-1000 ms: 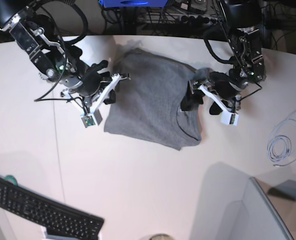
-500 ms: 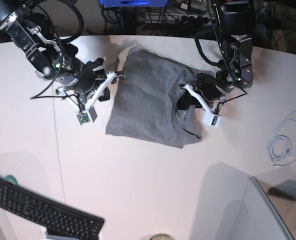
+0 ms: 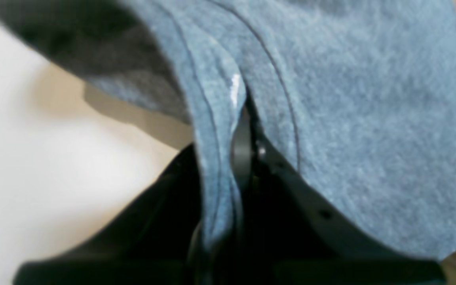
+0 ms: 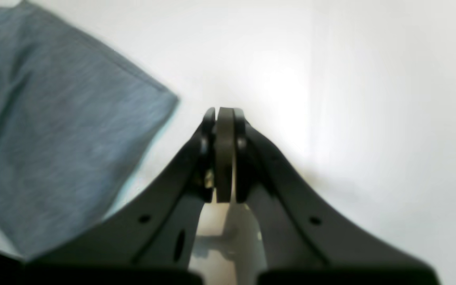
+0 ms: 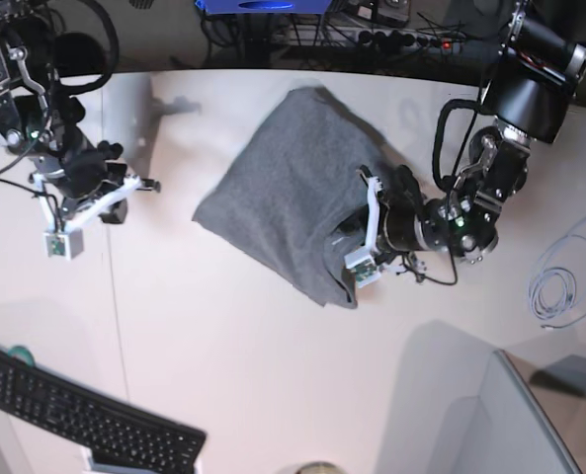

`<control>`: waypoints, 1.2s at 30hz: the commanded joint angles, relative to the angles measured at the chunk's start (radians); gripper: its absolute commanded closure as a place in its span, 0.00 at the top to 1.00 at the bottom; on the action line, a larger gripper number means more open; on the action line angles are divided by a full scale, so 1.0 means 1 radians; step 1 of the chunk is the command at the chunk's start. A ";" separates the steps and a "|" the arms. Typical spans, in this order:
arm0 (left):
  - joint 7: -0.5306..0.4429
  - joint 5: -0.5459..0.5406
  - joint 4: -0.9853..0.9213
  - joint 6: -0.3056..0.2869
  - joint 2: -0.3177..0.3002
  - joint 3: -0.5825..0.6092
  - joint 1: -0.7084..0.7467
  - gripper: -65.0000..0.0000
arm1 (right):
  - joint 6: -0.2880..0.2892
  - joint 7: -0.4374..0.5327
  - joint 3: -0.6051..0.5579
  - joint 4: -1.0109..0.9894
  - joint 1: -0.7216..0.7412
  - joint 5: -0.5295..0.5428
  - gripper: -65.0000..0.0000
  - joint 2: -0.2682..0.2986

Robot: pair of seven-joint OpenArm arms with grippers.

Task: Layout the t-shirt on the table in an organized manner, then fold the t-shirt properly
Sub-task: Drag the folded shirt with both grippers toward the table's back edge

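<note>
Two arms | left fingers (image 3: 244,130) pinch t-shirt (image 5: 293,188), seemingly its collar | right fingers (image 4: 225,118) pressed together, empty, above table (image 5: 273,365)

robotics lab: cable tangle (image 5: 372,30), keyboard (image 5: 80,415), white table (image 5: 273,365)

We can see the left gripper (image 3: 244,158), it's pinching blurry t-shirt (image 3: 350,118) folds; keyboard (image 5: 80,420) gets cropped.
</note>
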 commanded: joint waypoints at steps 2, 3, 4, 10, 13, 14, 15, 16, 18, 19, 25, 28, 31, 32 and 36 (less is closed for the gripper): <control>-0.022 -0.019 0.017 -0.008 -0.014 0.115 -0.092 0.00 | 0.007 0.017 0.044 0.019 -0.009 -0.002 0.00 0.004; -0.022 -0.016 0.016 -0.008 -0.014 0.177 -0.129 0.00 | 0.007 0.017 0.062 0.019 -0.020 -0.002 0.00 0.002; -0.023 -0.001 0.016 -0.008 -0.014 0.238 -0.165 0.00 | 0.007 0.017 0.079 0.019 -0.031 -0.002 0.00 0.002; -0.099 0.239 0.008 -0.008 0.044 0.468 -0.264 0.00 | 0.007 0.019 0.146 0.019 -0.094 0.000 0.00 -0.002; -0.186 0.317 -0.075 -0.008 0.095 0.488 -0.267 0.00 | 0.007 0.019 0.186 0.021 -0.129 0.000 0.00 -0.033; -0.215 0.339 -0.115 -0.008 0.118 0.484 -0.265 0.00 | 0.007 0.019 0.211 0.026 -0.143 0.000 0.00 -0.045; -0.241 0.357 -0.149 -0.008 0.135 0.484 -0.265 0.00 | 0.007 0.017 0.225 0.029 -0.152 0.000 0.00 -0.057; -0.270 0.374 -0.178 -0.008 0.150 0.484 -0.265 0.00 | 0.007 0.017 0.237 0.035 -0.158 0.000 0.00 -0.065; -0.324 0.411 -0.228 -0.008 0.178 0.484 -0.264 0.00 | 0.007 0.017 0.248 0.049 -0.172 0.000 0.00 -0.071; -0.343 0.429 -0.247 -0.008 0.190 0.484 -0.264 0.00 | 0.007 0.017 0.252 0.056 -0.175 0.000 0.00 -0.073; -0.445 0.494 -0.282 -0.008 0.218 0.484 -0.268 0.00 | 0.007 0.016 0.246 0.061 -0.190 0.000 0.00 -0.077; -0.448 0.494 -0.300 -0.008 0.222 0.484 -0.271 0.00 | 0.005 0.016 0.246 0.061 -0.190 0.000 0.00 -0.079; -0.445 0.495 -0.302 -0.008 0.224 0.488 -0.271 0.00 | 0.004 0.016 0.246 0.061 -0.190 0.000 0.00 -0.079; -0.444 0.497 -0.300 -0.008 0.224 0.490 -0.271 0.00 | 0.002 0.016 0.246 0.061 -0.190 0.000 0.00 -0.079; -0.442 0.497 -0.297 -0.008 0.222 0.493 -0.270 0.00 | 0.002 0.016 0.246 0.061 -0.189 0.000 0.00 -0.080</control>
